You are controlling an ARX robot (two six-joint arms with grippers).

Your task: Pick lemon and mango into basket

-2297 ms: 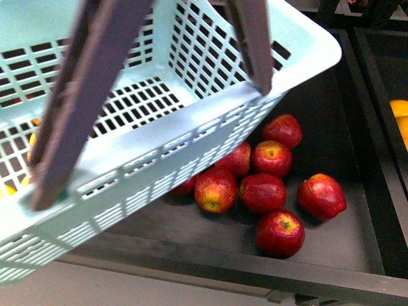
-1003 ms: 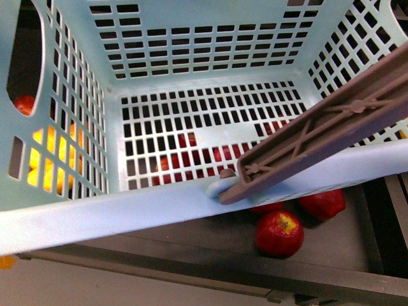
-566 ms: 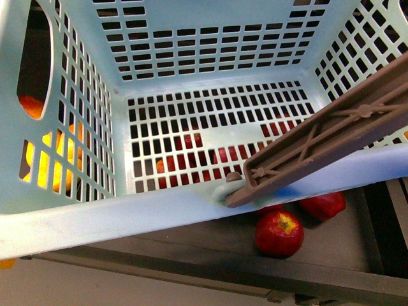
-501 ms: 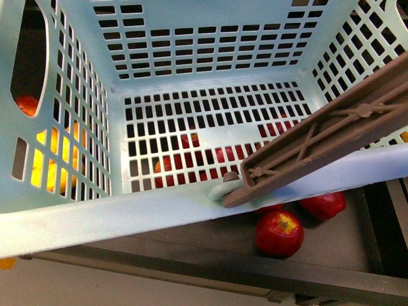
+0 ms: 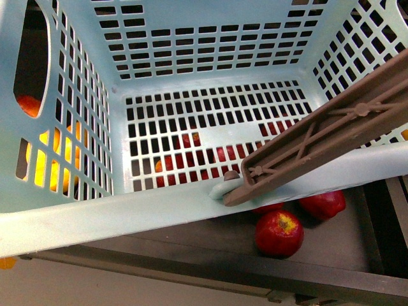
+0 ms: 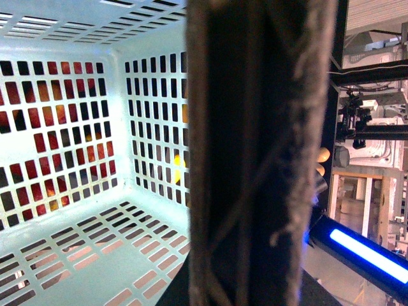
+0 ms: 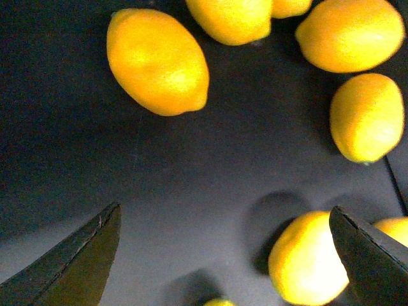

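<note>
The pale teal basket point(image 5: 210, 57) hangs close to the front camera and fills most of that view. Nothing lies on its slotted floor. Its brownish handle point(image 5: 331, 134) slants across the right side. In the left wrist view the handle point(image 6: 255, 159) is a dark bar right against the lens. My left gripper is shut on the basket there, with its fingers hidden. My right gripper point(image 7: 224, 209) is open above several lemons on a dark surface. One lemon point(image 7: 306, 258) lies by the right-hand finger and another lemon point(image 7: 157, 60) lies farther off. The mango is out of view.
Red apples point(image 5: 278, 233) lie in a dark bin point(image 5: 191, 245) under the basket, some showing through the floor slots. Yellow-orange fruit point(image 5: 51, 162) shows through the basket's left wall, but I cannot tell its kind. A blue light strip point(image 6: 366, 252) glows beside the handle.
The basket has swung from a tilted pose at the upper left to face the front camera with its inside showing. Over the last second it only sways slightly.
</note>
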